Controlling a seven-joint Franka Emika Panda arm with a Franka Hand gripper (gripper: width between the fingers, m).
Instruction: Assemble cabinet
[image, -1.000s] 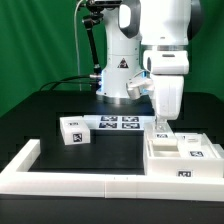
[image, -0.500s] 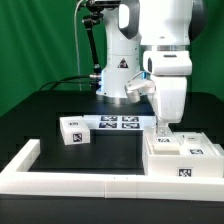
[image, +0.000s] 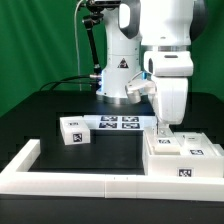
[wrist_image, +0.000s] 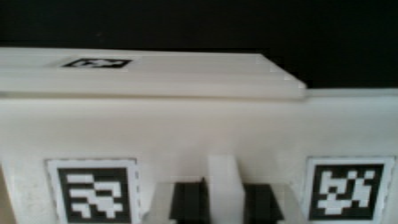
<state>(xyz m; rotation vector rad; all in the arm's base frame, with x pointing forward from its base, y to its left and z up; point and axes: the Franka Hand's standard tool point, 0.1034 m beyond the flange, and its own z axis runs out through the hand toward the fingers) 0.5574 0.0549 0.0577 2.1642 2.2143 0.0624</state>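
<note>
**Green backdrop, black bench: claw down on the cabinet**

Green curtain fills the far side of the scene, and the arm's white base (image: 118, 72) stands in front of it on a black bench (image: 40, 115). A long low white wall (image: 80, 181) runs along the near edge and turns back at the exterior view's left. The marker board (image: 118, 123) lies flat at the middle of the bench. Just to its left in the exterior view sits a small white tagged block (image: 72, 131), apart from everything else.

The cabinet (image: 186, 158) rests at the exterior view's right, against the near wall, with tags on its top and its near face. The claw (image: 160, 127) points straight down onto the cabinet's far left corner.

From the wrist, the cabinet (wrist_image: 178, 120) fills the picture as stepped white panels carrying three tags. The claw (wrist_image: 221, 198) straddles a thin upright white rib, with one dark finger (wrist_image: 187, 205) close on each side. The jaws are pressing on the rib, not only flanking it.
</note>
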